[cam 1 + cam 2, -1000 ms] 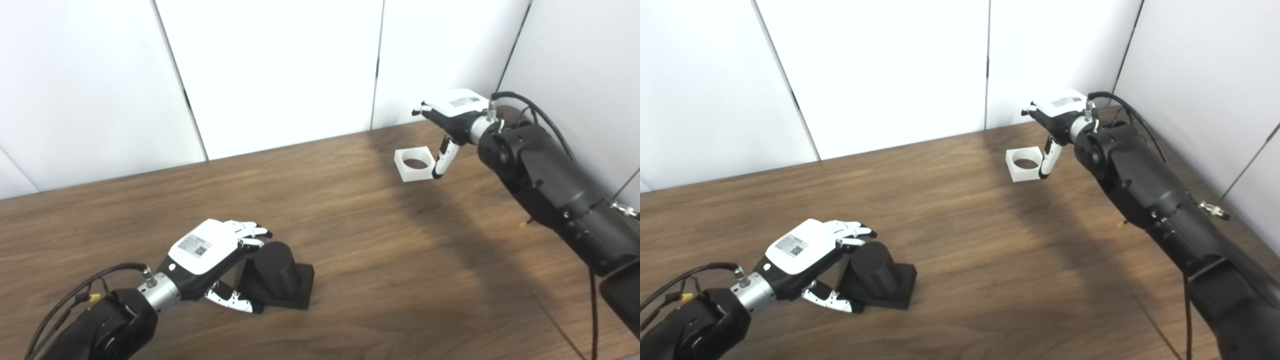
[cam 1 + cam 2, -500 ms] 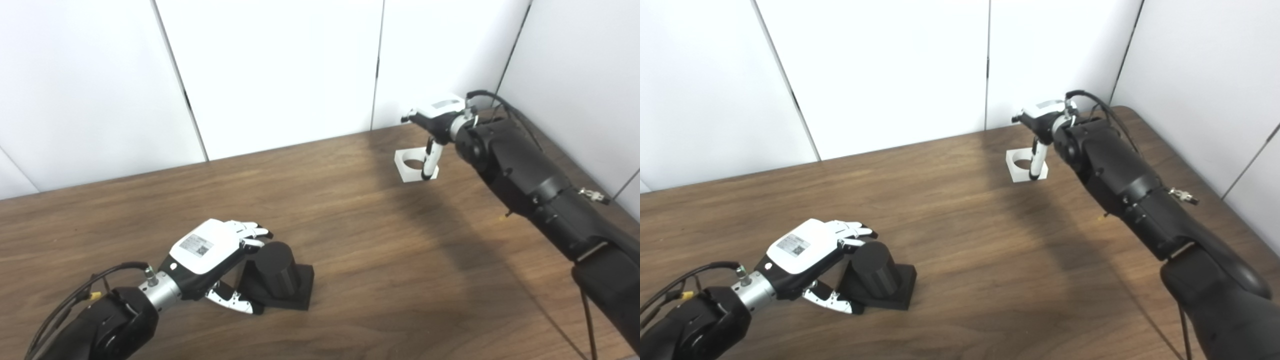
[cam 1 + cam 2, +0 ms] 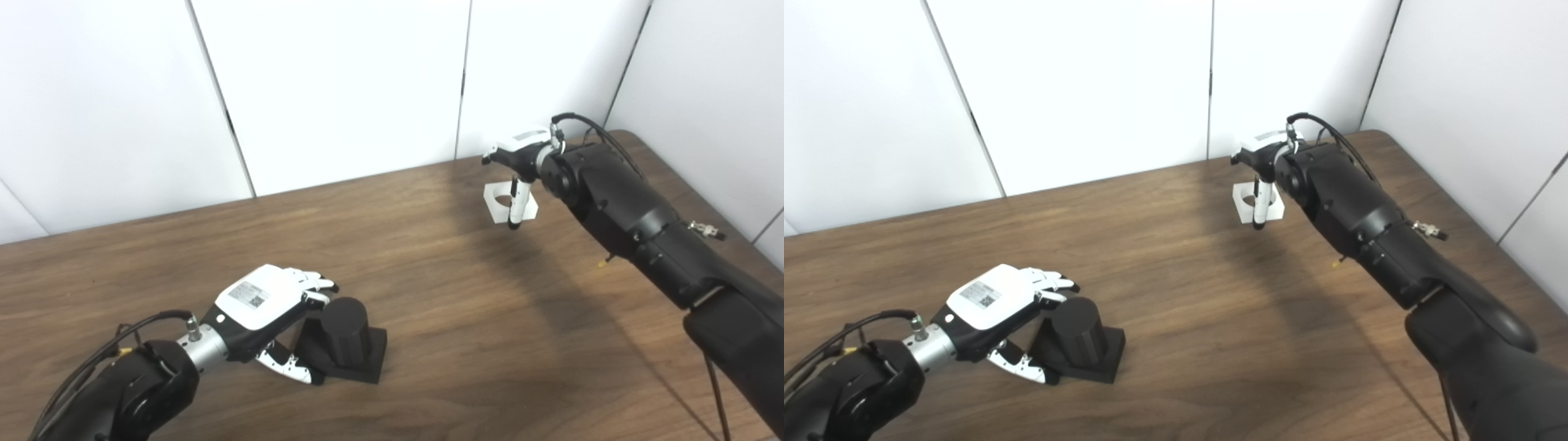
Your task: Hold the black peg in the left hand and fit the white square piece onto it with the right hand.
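right hand (image 3: 517, 160) over white square piece (image 3: 497, 199)

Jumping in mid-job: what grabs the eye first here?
Near left, the left robot hand cups the black peg, which stands on its square base on the wooden table. Far right, near the wall, the right robot hand reaches over the white square piece, one finger hanging down in front of it.

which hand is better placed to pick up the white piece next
The right hand: it is over the white piece at the table's far right, with a finger reaching down across it. The left hand is far off, cupped around the black peg.
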Robot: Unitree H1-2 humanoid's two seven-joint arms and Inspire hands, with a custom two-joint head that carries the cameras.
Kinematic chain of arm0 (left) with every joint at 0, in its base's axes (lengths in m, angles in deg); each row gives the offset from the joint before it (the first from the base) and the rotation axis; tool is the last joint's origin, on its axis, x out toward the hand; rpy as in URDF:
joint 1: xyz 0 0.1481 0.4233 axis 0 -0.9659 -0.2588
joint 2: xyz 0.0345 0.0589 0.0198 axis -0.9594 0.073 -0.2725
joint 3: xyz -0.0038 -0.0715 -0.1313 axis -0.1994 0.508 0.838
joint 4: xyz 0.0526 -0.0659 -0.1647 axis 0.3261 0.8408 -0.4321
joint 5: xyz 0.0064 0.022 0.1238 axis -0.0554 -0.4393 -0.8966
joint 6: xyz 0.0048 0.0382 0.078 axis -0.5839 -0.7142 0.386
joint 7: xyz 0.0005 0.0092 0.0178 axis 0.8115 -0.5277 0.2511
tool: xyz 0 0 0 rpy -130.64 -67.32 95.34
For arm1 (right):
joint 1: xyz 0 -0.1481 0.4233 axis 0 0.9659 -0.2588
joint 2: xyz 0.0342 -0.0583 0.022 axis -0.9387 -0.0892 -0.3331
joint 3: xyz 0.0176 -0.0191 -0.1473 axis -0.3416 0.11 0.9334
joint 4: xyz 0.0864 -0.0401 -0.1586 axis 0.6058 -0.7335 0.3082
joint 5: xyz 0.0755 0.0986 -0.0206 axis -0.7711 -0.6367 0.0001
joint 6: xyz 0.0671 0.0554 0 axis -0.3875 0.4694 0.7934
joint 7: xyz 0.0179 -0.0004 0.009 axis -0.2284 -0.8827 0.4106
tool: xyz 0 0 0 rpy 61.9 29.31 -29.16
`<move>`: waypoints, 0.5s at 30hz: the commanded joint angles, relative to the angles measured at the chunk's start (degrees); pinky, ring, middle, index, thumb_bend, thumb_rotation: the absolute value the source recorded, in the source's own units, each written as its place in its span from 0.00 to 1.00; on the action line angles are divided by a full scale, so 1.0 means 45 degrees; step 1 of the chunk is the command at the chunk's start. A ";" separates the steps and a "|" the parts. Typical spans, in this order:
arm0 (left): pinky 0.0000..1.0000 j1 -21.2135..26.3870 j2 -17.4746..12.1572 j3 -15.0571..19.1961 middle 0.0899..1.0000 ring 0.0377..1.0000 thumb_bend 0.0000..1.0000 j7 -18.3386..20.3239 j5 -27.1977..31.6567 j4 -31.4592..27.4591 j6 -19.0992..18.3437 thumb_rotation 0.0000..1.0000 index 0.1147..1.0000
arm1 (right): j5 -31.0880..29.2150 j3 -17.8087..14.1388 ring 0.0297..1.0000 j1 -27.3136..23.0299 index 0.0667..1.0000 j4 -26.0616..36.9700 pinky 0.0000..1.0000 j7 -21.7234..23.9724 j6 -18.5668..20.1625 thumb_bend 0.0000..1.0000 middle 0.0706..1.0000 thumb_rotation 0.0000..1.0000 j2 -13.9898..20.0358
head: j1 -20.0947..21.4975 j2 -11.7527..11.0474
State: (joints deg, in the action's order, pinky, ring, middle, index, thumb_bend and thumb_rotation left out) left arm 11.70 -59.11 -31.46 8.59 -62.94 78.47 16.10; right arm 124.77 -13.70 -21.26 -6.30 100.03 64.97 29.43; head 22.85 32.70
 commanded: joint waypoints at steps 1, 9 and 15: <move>0.84 -0.0795 -0.0526 -0.0904 0.86 0.87 0.52 0.1633 -0.1420 0.0428 0.0083 0.06 0.43 | -0.0054 -0.0064 0.95 -0.0907 0.88 0.0193 0.87 0.0080 -0.0220 0.92 0.96 0.19 0.0280 | -0.0019 0.0062; 0.85 -0.0914 -0.0627 -0.0795 0.86 0.87 0.52 0.1619 -0.1343 0.0306 0.0127 0.06 0.42 | 0.0238 0.0434 0.95 -0.1042 0.86 -0.0410 0.84 0.0163 -0.0269 0.90 0.95 0.20 0.0259 | -0.0019 0.0106; 0.85 -0.0969 -0.0732 -0.0770 0.86 0.87 0.52 0.1745 -0.1332 0.0115 0.0117 0.07 0.43 | 0.0366 0.0751 0.95 -0.1010 0.84 -0.0744 0.85 0.0156 -0.0164 0.89 0.96 0.21 0.0298 | -0.0049 0.0216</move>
State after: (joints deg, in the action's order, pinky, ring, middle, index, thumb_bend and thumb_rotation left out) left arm 11.63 -59.44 -31.49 9.70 -63.70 77.37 15.97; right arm 125.31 -9.87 -22.30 -9.58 101.56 64.76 29.43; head 22.59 33.66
